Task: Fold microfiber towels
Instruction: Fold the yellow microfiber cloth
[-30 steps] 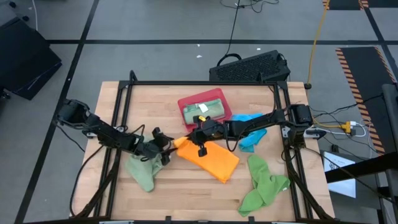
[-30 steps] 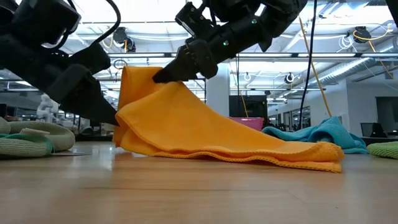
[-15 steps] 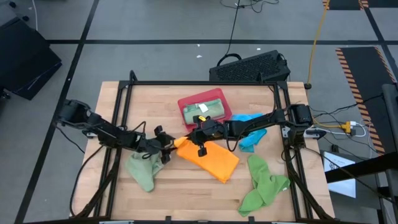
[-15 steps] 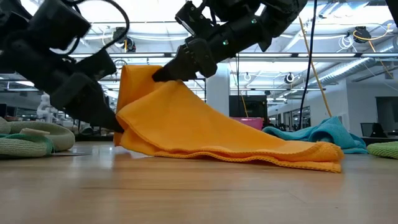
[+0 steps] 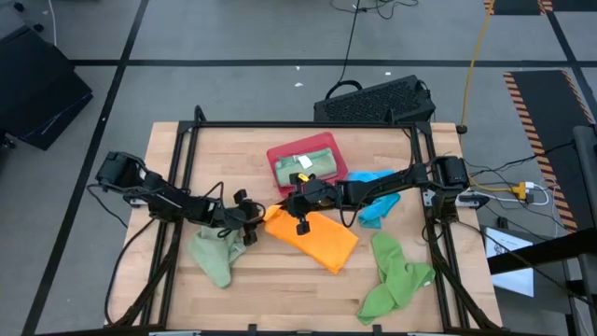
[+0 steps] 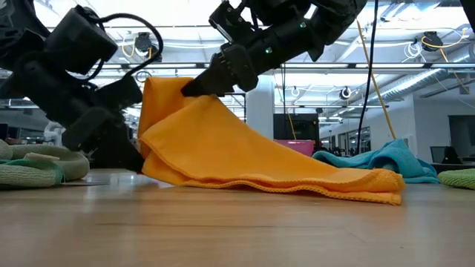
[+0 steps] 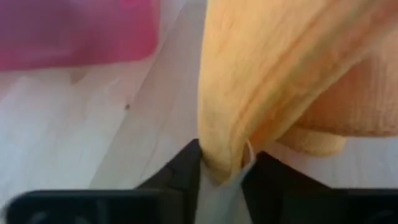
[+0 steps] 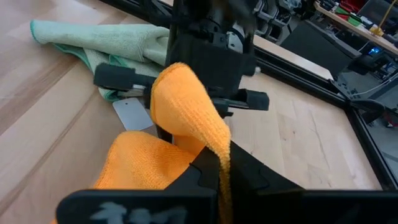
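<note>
The right claw [image 5: 280, 211] is clamped on a raised corner of the orange towel [image 5: 317, 238]. Just beside it, the left claw [image 7: 222, 171] has a lower fold between its fingers. Both should probably grip firmly before pulling apart, so the cloth spreads flat.

Overhead, table-level and wrist cameras (close) share the orange towel [image 5: 312, 237].

A light wooden table [image 5: 280, 289] stands on a grey tiled floor [image 5: 233, 37] crossed by dark lines. A black case [image 5: 375, 101] lies beyond its far edge, and a yellow cable [image 5: 476, 51] runs at upper right. Ceiling lights [image 6: 415, 44] glow in the workshop behind.
</note>
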